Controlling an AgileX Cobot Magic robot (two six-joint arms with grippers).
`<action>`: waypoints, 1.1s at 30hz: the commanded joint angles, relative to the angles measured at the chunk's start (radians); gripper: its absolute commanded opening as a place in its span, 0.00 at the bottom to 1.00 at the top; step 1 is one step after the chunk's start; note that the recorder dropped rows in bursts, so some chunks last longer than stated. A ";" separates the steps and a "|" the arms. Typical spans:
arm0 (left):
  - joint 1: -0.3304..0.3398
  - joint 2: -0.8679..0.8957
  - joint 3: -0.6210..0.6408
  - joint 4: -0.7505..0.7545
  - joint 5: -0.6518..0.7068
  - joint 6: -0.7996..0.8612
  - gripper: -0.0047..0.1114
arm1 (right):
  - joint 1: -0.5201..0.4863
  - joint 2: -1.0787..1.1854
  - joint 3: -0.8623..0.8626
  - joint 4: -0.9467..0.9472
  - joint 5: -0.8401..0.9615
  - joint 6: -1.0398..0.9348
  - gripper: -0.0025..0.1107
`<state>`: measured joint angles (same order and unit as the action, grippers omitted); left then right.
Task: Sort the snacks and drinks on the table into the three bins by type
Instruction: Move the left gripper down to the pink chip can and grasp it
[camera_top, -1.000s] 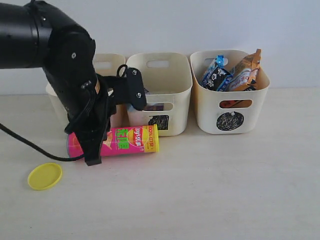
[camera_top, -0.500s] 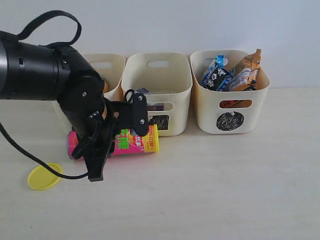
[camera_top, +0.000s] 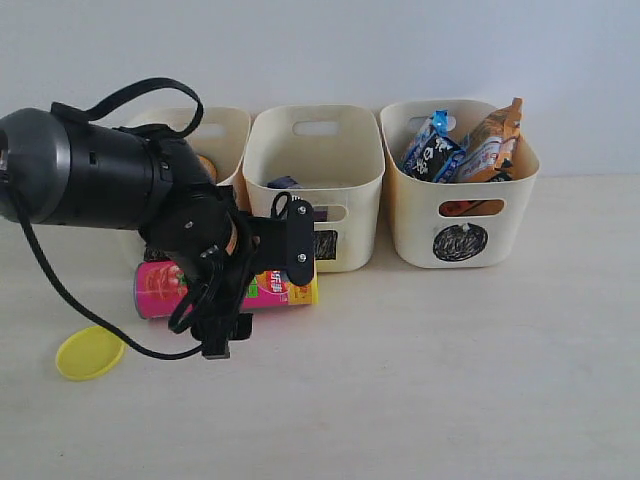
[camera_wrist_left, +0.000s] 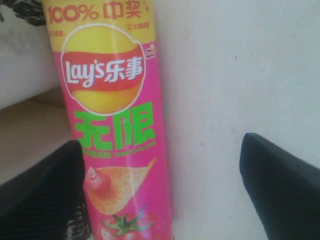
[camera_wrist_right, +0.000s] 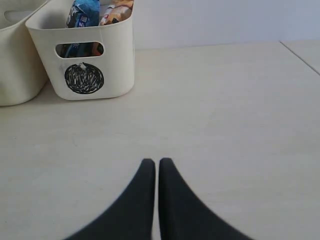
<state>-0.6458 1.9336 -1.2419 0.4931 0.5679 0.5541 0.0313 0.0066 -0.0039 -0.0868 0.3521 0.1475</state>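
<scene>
Free: we find wide bare tabletop (camera_top: 470, 380) before and to the right of the three bins (camera_top: 318, 160).
Obstacles: we list those bins rowed at the back, the pink canister (camera_top: 160, 290) lying just before the middle one, a yellow lid (camera_top: 90, 353) front left, and the left arm (camera_top: 100, 185) overhanging the canister.

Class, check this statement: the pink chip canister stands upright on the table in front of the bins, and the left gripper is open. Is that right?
No. The pink chip canister lies on its side on the table, not upright, as the exterior view shows. It is in front of the bins, and the left gripper is open.
</scene>
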 joint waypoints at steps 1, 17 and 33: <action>0.023 0.018 0.004 0.028 -0.054 -0.058 0.71 | 0.001 -0.007 0.004 -0.002 -0.004 0.000 0.02; 0.092 0.089 0.004 0.028 -0.239 -0.068 0.71 | 0.001 -0.007 0.004 -0.002 -0.004 0.000 0.02; 0.089 0.127 0.004 0.026 -0.259 -0.068 0.21 | 0.001 -0.007 0.004 -0.009 -0.022 0.000 0.02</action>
<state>-0.5533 2.0700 -1.2419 0.5241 0.2880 0.4974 0.0313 0.0066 -0.0039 -0.0945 0.3412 0.1475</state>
